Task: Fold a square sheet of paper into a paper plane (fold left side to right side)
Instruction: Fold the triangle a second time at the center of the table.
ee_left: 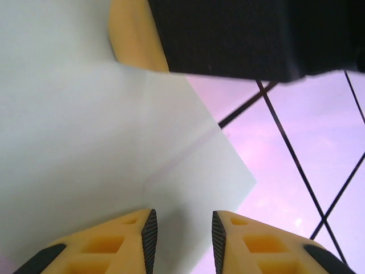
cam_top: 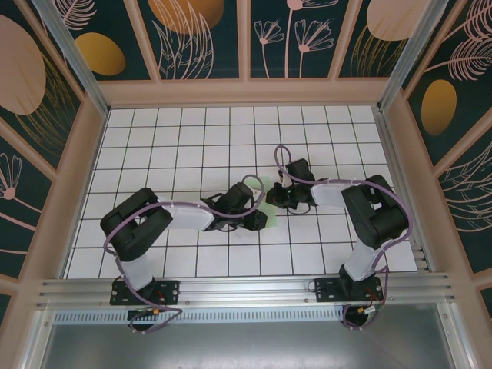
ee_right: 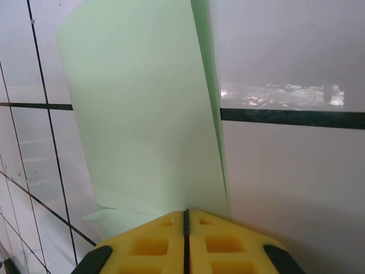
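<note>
The square sheet of paper [ee_right: 142,114] lies near the centre of the white gridded table [cam_top: 177,138], between the 2 grippers. It is pale mint green and partly folded, with 1 layer over another; a folded edge runs along its right side in the right wrist view; a faint crease crosses it in the left wrist view.

The right gripper [ee_right: 185,212] is clamped on the sheet; its 2 yellow fingers meet with no gap, and the near edge of the paper enters at their tips.

The left gripper [ee_left: 182,225] is released; its 2 yellow fingers stand apart with a clear gap over the near part of the sheet, grasping nothing; whether they touch the paper cannot be told.

In the top view the 2 grippers sit close together, the left one slightly nearer the arm bases than the right one.
</note>
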Controlling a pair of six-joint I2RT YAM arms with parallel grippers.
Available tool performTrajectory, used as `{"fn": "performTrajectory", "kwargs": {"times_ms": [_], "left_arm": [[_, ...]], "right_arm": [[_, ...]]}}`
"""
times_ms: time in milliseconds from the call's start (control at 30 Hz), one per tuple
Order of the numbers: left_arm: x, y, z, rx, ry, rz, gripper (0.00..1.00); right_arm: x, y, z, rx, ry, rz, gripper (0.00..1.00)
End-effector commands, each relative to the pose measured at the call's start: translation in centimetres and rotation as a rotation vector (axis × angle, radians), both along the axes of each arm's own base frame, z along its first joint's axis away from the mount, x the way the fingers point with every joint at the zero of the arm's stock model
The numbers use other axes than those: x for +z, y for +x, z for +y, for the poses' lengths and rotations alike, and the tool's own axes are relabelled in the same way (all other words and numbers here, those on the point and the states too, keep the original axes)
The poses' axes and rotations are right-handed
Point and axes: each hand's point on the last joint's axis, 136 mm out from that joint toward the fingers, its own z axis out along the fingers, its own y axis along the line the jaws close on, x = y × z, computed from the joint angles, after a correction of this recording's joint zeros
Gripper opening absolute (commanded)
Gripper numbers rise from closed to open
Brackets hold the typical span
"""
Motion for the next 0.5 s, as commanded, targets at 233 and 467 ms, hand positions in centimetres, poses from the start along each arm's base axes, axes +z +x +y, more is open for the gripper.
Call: {"fn": "performTrajectory", "kwargs": {"times_ms": [233,467], "left_arm": [[-2.1,-3.8,2.7,-0.080,0.083,0.086,0.33],[-2.7,-5.5,3.4,-0.093,0.086,0.116,0.32]], "right_arm": [[-3.3,-1.9,-1.6,-0.009,-0.101,0.086,0.11],[-3.4,-1.8,-1.6,-0.009,-0.103,0.087,0.11]]}}
